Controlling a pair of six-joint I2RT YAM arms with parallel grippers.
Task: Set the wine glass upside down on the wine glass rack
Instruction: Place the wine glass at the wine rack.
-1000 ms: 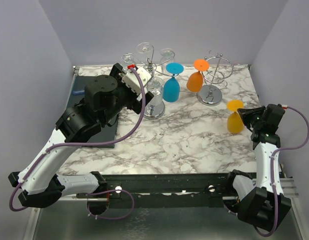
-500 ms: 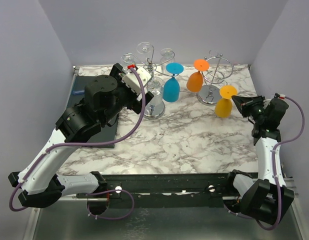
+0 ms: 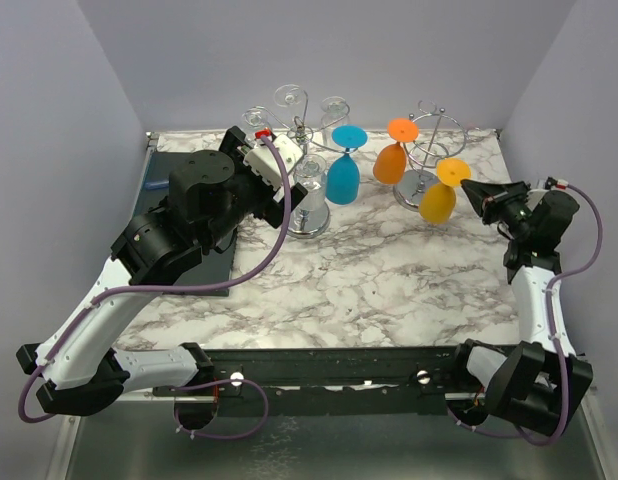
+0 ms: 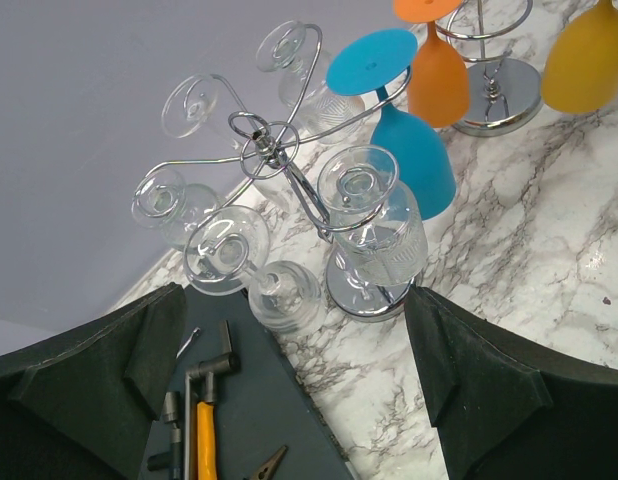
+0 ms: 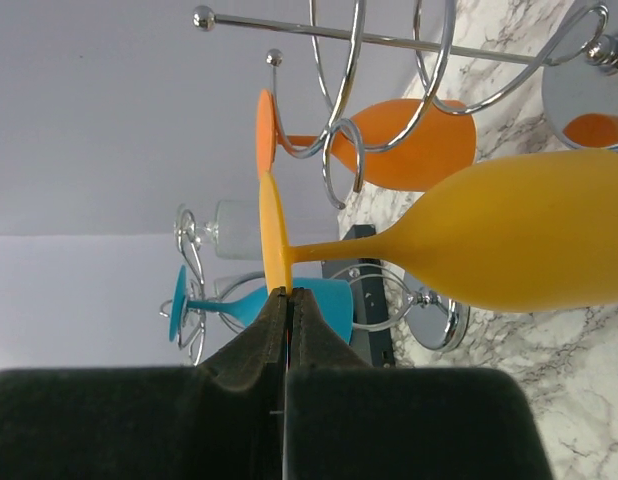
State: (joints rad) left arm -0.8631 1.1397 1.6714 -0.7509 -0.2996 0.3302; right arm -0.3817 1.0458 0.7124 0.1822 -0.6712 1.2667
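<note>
Right gripper: fingers pressed together on the rim of the yellow wine glass's foot (a thin edge pinch, with nothing around the stem).

Yellow wine glass: straight out from the fingertips, already inverted. In the top view its foot is up and its bowl hangs down at a tilt, apparently off the table.

Wire rack: just beyond the glass as the right gripper looks. Its chrome arms cross ahead of and above the fingertips.

Orange glass: already hung on that rack, just behind the yellow bowl. I cannot tell whether the two touch.

Step in hand: probably lining the stem up with a free wire slot.

Doing it well: approach slowly, with the stem square to the slot opening and the foot above the wire, so the foot ends up resting on the arms. Move sideways away from the orange glass rather than through it. Let go only once the wire carries the weight.

Risk: an edge pinch may let the glass swing or slip if the bowl bumps anything.

Left gripper: jaws spread wide and empty, far off to the right gripper's left. It faces the other rack with its clear glasses and blue glass.
</note>
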